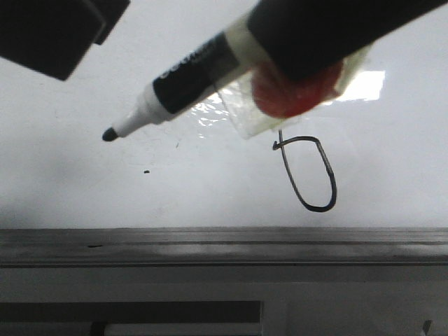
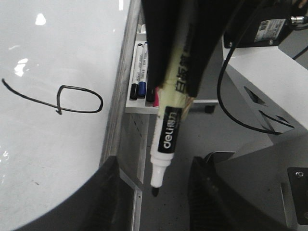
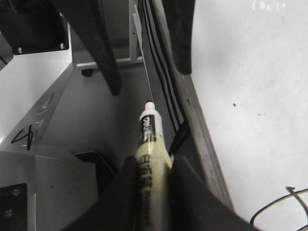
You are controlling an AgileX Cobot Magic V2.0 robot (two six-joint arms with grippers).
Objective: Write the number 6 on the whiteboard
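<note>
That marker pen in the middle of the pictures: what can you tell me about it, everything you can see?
The marker pen has a black label band with pale lettering, a white neck and a black uncapped tip. Yellowish tape wraps its barrel. It slants across the front view, tip toward the left, and looks raised off the whiteboard, away from the number 6. In the right wrist view it sits between the right end effector fingers.

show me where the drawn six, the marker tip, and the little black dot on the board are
number 6 [image 1: 309,173], front view, on the loop's interior edge line.
marker tip [image 1: 109,134], front view, on the black nib.
small black dot [image 1: 146,171], front view, on the speck itself.
</note>
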